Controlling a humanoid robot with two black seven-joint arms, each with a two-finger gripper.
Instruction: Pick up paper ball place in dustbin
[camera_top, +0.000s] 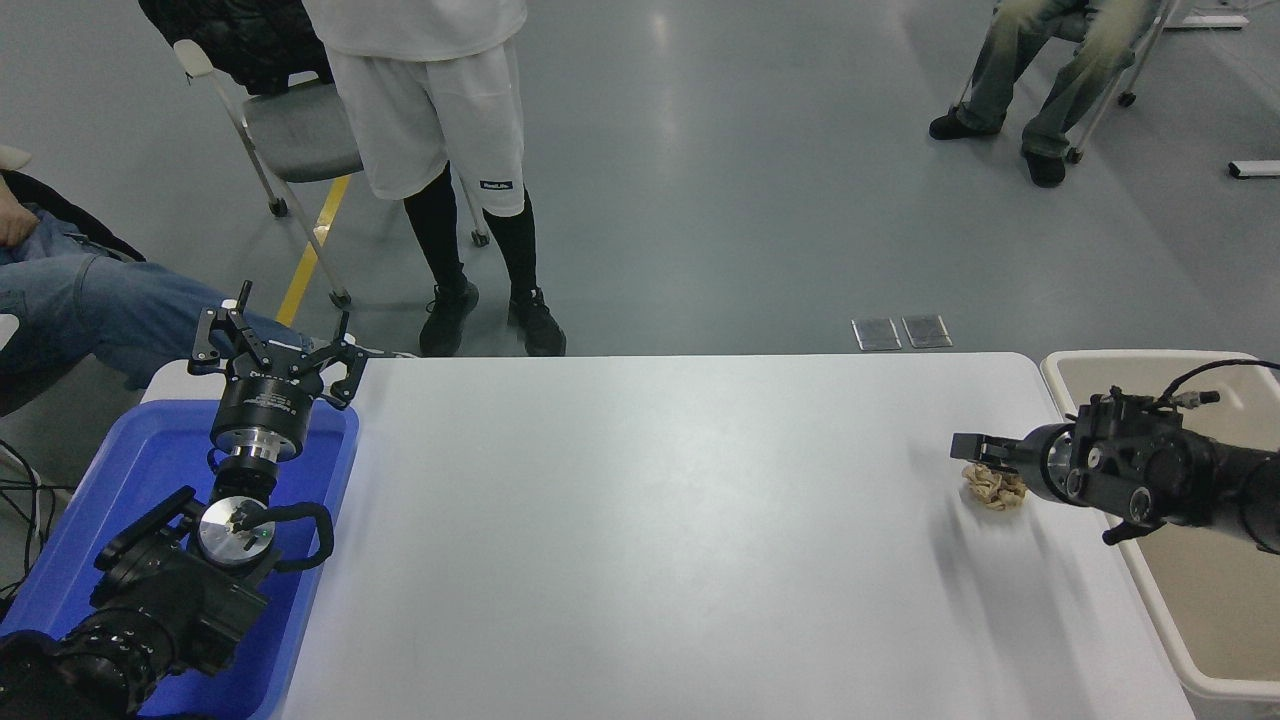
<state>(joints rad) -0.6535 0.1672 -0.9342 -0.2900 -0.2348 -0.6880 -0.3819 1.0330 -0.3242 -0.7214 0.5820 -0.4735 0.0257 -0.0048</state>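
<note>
The right tool (975, 445) is held low over the table (650, 520), reaching in from the right edge, with its tip directly above the far side of the paper ball (994, 487); whether its fingers are apart or together cannot be told from this angle. The ball is seen lying on the table near its right edge, just beside the dustbin (1140, 362), whose cream rim runs along that side. The wad could be nudged or rolled away if the tool is brought down off-centre, since so light a thing is easily pushed, and a pinch on a loose fold alone could let it slip on the way to the bin. It is shown as a small tan, wrinkled, lumpy wad. The left tool (275, 350) is parked with fingers spread above a blue tray (110, 490).
</note>
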